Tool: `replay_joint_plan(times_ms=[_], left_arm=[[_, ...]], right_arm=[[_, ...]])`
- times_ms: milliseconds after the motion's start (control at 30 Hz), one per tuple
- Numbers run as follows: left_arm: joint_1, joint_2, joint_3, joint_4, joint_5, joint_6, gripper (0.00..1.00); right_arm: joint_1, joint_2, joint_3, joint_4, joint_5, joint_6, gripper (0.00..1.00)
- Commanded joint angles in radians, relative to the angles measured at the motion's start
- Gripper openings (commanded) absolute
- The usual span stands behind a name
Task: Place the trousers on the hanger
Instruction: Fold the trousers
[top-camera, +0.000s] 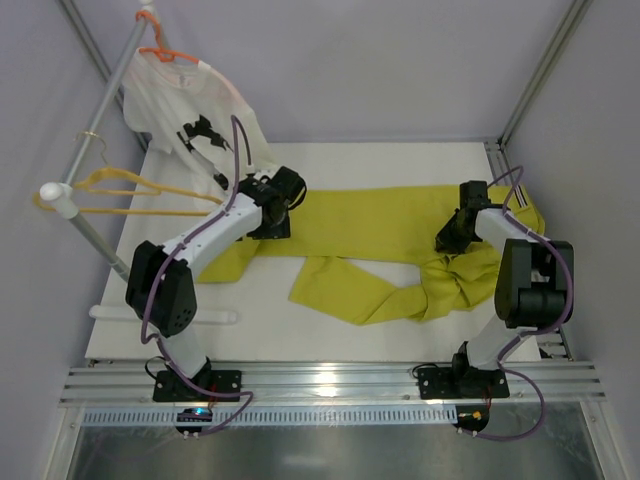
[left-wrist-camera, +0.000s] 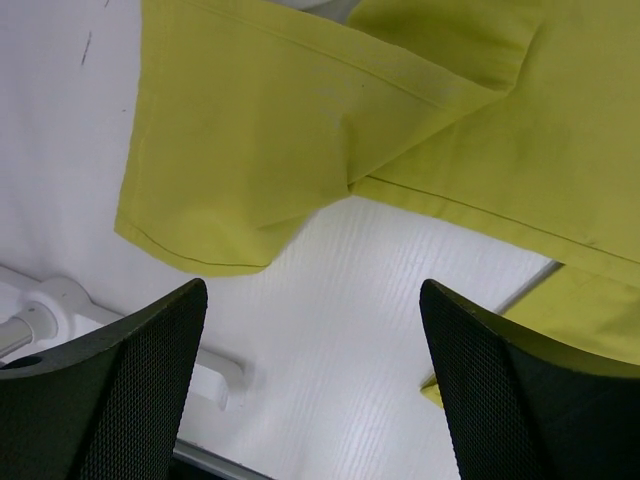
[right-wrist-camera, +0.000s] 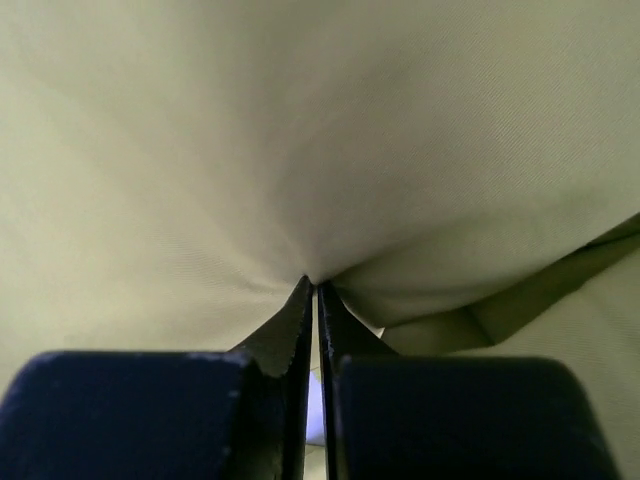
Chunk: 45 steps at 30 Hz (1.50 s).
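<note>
The trousers (top-camera: 390, 225) lie flat on the white table (top-camera: 270, 300). They stretch across its middle, from near the left arm to the right edge. One leg is folded back toward the near edge, and the cloth is bunched in a heap near the right edge, close to the right arm.

The right gripper (right-wrist-camera: 312, 288) is on this right part of the trousers. Its two fingers are pressed together, and the yellow-green cloth puckers at their tips, so it pinches a fold of the trousers.

The left gripper (left-wrist-camera: 312, 295) hangs over the left end of the trousers with its fingers (left-wrist-camera: 120, 390) spread wide. It holds nothing. Bare table and the hem of one leg show between the fingers.

The hanger (top-camera: 130, 182) is not on the table. It hangs by its hook from a slanted metal rail (top-camera: 95, 140) beyond the left edge, apart from the trousers. Further back on the same rail, a white T-shirt (top-camera: 190, 95) hangs on an orange hanger (top-camera: 165, 52). A white rod (top-camera: 160, 315) lies by the near left corner.
</note>
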Motion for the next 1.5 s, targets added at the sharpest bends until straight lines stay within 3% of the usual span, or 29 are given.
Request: replay_joint_plan(times_ms=[0,200,367,533,767,933,967,1000,1133,1300,1367,1467], left_arm=[[0.01,-0.007,0.031,-0.028,-0.031,0.0,0.86],[0.014,0.004,0.016,-0.012,-0.089,-0.009,0.86],[0.021,0.055,0.016,0.13,-0.029,0.049,0.86],[0.021,0.142,0.086,0.152,0.026,0.094,0.84],[0.03,0.295,0.197,0.111,-0.096,0.125,0.79],[0.063,0.354,0.226,0.078,-0.163,0.092,0.52],[0.078,0.361,0.229,0.074,-0.185,0.086,0.44],[0.087,0.374,0.243,0.066,-0.195,0.073,0.29],[0.13,0.406,0.312,0.014,-0.305,0.057,0.01],[0.141,0.453,0.431,-0.053,-0.538,0.059,0.01],[0.152,0.466,0.453,-0.067,-0.566,0.057,0.01],[0.17,0.473,0.454,-0.051,-0.58,0.074,0.17]], right_arm=[[-0.012,0.0,0.019,-0.023,0.116,-0.039,0.04],[-0.05,-0.078,0.014,-0.074,0.24,-0.093,0.04],[-0.05,-0.11,-0.004,-0.063,0.21,-0.099,0.04],[-0.05,-0.115,-0.03,-0.055,0.22,-0.082,0.04],[-0.05,-0.126,-0.016,-0.07,0.244,-0.082,0.04],[-0.05,-0.149,-0.013,-0.075,0.242,-0.083,0.04],[-0.05,-0.15,-0.007,-0.078,0.237,-0.086,0.04],[-0.05,-0.149,-0.003,-0.081,0.231,-0.088,0.04],[-0.05,-0.149,0.019,-0.096,0.21,-0.088,0.04],[-0.05,-0.165,0.051,-0.121,0.242,-0.096,0.04],[-0.05,-0.172,0.057,-0.118,0.253,-0.102,0.04],[-0.05,-0.167,0.065,-0.12,0.271,-0.119,0.04]])
